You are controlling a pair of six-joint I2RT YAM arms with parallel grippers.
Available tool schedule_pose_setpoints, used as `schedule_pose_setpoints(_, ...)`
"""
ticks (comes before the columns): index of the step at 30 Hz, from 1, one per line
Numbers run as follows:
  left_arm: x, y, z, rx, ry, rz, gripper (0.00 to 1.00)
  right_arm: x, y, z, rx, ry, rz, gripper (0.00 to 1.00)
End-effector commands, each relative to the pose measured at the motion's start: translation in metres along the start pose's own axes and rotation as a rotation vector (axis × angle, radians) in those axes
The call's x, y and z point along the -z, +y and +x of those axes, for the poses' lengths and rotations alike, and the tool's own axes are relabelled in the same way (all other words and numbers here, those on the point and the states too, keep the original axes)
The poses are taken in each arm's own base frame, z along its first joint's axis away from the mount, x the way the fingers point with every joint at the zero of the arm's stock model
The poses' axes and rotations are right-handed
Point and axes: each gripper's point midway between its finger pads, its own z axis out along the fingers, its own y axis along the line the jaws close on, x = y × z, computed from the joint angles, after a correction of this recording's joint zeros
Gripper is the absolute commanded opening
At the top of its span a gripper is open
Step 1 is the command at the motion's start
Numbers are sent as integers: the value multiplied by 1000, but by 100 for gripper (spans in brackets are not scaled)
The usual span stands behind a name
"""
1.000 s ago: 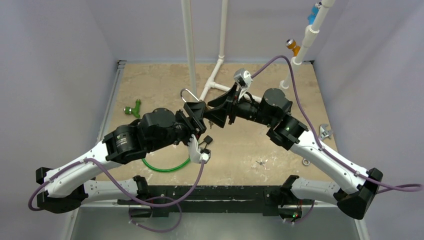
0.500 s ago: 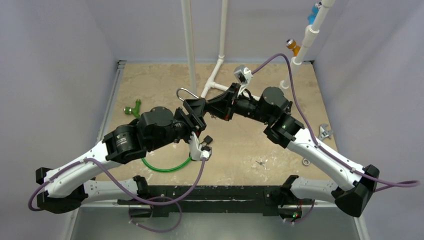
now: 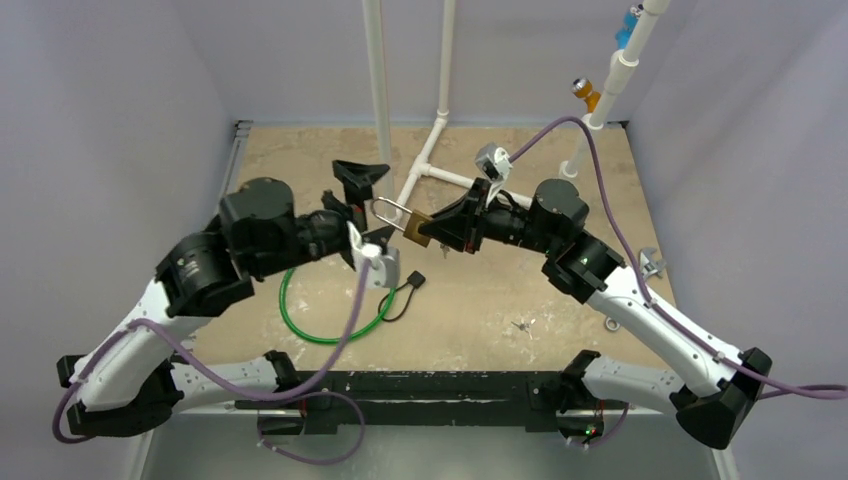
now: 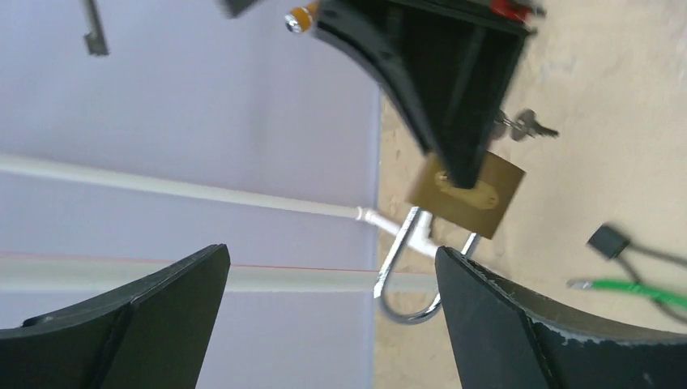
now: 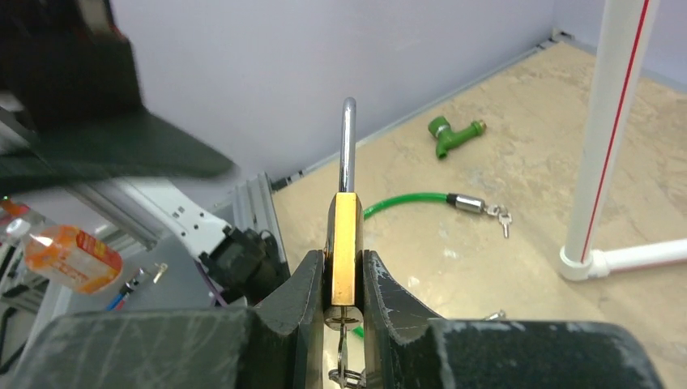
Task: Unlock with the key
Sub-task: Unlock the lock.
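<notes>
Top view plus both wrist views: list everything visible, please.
padlock: 1, brass with silver shackle, in right pincer
keys: 3 bunches, silver, at padlock's base, at cable's end and on table
cable: 1, green, looped on table under left arm
fitting: 1, green, table's left side
pipes: several, white, back of table
valve: 1, orange, on right pipe
wrench: 1, silver, table's right edge
table: 1, tan
left pincer: open, beside shackle
right pincer: shut on padlock
</notes>
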Motion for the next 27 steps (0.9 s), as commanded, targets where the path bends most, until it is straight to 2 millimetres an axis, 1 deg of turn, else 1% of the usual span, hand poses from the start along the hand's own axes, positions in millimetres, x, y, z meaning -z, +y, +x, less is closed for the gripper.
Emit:
schedule_pose_setpoints(1,28,-6,-32,504,-151,140,100,14,21,-18,125,-22,-78,0)
schedule_pose_setpoints(2,30,-16,-32,579,-148,201,100,15,23,-19,134,-18,-86,0)
schedule_pose_setpoints(4,31,-36,-35,666,-161,329,100,18,29,-22,156,-4,-105,0)
schedule_pose_setpoints(6,28,-57,-33,754,-145,456,100,20,31,-24,178,7,-109,0)
schedule_pose_setpoints(9,22,-71,-31,835,-146,565,100,20,32,-29,226,29,-117,0)
schedule_pose_setpoints(13,13,-89,-22,835,-133,660,100,18,34,-32,249,61,-129,0)
schedule_pose_setpoints(15,7,-95,-15,818,-114,672,100,17,40,-32,252,71,-157,0)
schedule_pose_setpoints(16,3,-95,-11,802,-105,662,100,16,42,-31,257,81,-167,0)
schedule_pose_setpoints(18,-5,-89,-5,784,-100,622,100,13,44,-28,265,106,-177,0)
schedule_pose_setpoints(20,-7,-85,-7,778,-116,618,98,9,45,-25,272,126,-177,0)
schedule_pose_setpoints(22,-7,-85,-13,801,-139,648,90,6,47,-23,283,138,-178,0)
schedule_pose_setpoints(23,-7,-86,-16,815,-151,670,83,4,48,-23,290,144,-178,0)
schedule_pose_setpoints(24,-7,-87,-19,831,-158,690,75,2,49,-22,299,149,-180,0)
schedule_pose_setpoints(25,-8,-89,-21,840,-164,706,64,1,49,-22,300,153,-179,0)
schedule_pose_setpoints(26,-8,-91,-22,845,-168,724,49,0,51,-23,301,152,-179,0)
schedule_pose_setpoints(27,-9,-93,-21,850,-164,737,37,-1,50,-23,303,150,-177,0)
